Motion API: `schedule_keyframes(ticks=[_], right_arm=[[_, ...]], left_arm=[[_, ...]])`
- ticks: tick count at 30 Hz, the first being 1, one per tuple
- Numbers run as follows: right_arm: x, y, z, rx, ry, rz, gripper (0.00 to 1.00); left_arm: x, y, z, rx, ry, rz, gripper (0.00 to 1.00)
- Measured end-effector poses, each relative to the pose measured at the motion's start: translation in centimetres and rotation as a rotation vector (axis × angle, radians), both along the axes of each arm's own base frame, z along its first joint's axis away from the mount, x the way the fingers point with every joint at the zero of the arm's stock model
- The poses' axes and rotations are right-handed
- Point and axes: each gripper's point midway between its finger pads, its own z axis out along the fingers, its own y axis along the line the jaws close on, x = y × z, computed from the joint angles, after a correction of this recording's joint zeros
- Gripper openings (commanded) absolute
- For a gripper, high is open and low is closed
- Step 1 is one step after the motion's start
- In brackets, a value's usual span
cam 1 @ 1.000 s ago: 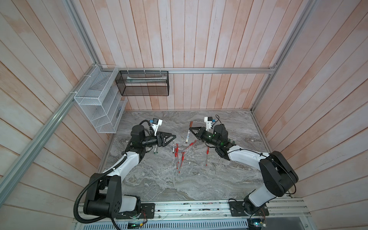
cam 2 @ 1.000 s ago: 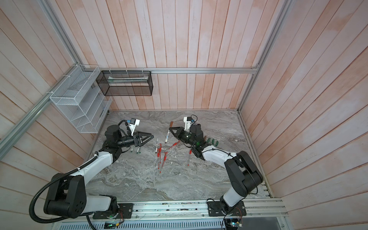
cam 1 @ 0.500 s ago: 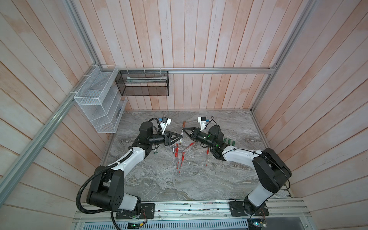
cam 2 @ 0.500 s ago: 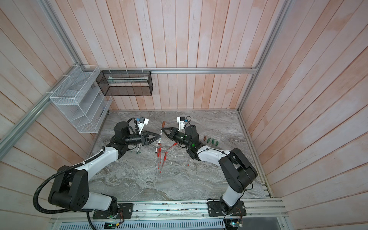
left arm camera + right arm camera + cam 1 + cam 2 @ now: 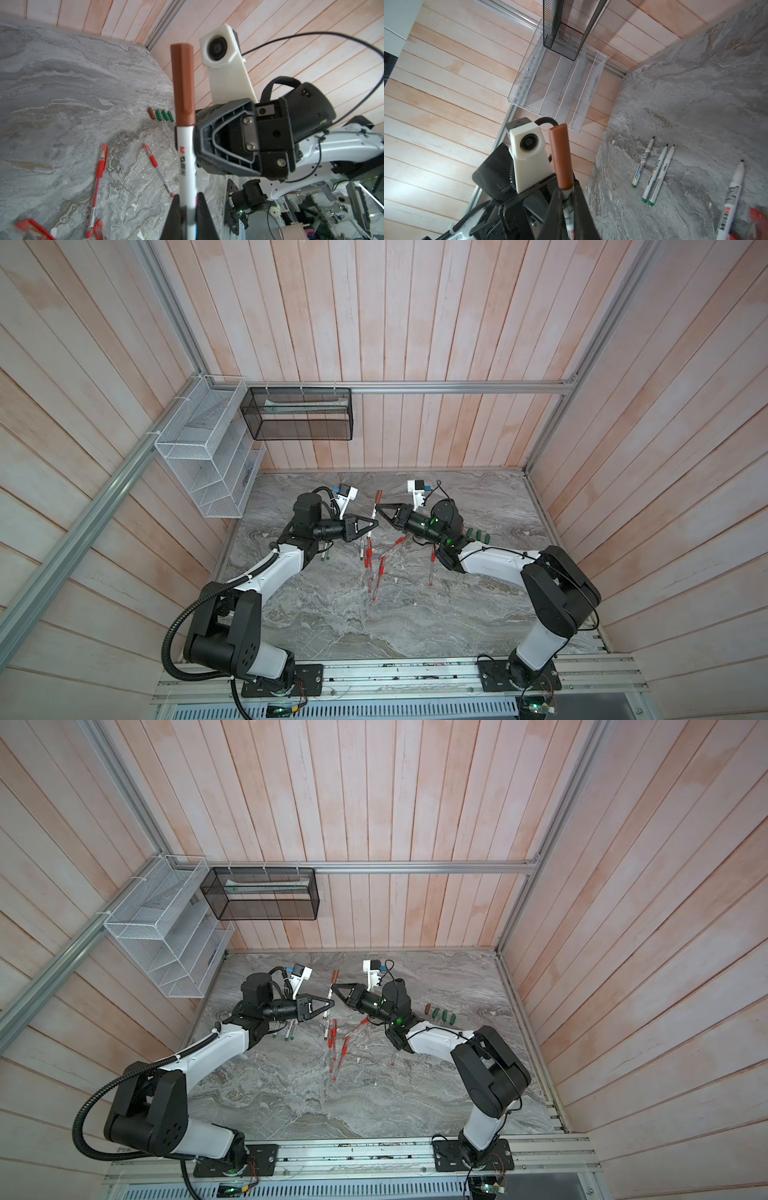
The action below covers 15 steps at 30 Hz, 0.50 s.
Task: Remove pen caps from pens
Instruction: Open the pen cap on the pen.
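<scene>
A white-barrelled marker [image 5: 375, 515] with a brown cap [image 5: 379, 495] stands nearly upright above the table's middle, held by both arms. My left gripper [image 5: 188, 196] is shut on the lower barrel. My right gripper [image 5: 568, 188] is shut on the barrel just under the brown cap [image 5: 560, 155], which is still on the pen. In both top views the two grippers meet tip to tip, left [image 5: 330, 1005] below right [image 5: 335, 988]. A loose brown cap and three green caps [image 5: 162, 114] lie in a row on the table behind the right arm.
Several uncapped white markers [image 5: 654, 172] lie under the left arm's wrist and gripper. Red pens [image 5: 374, 568] are scattered mid-table under the grippers, one [image 5: 432, 570] under the right arm. A white wire rack [image 5: 208, 456] and a black mesh basket [image 5: 299, 414] hang on the back-left walls.
My left gripper swung right to the marker and closed from wide open onto its lower barrel. The right arm brought the marker leftward toward the centre, still shut on it.
</scene>
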Motion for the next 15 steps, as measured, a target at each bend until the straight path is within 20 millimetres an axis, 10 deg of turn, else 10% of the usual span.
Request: schedule_keyframes(ticks=[15], right_arm=[[-0.9, -3.9, 4.9, -0.025, -0.204, -0.083, 0.41]], left_arm=[[-3.6, -1.2, -0.5, -0.036, -0.025, -0.148, 0.00]])
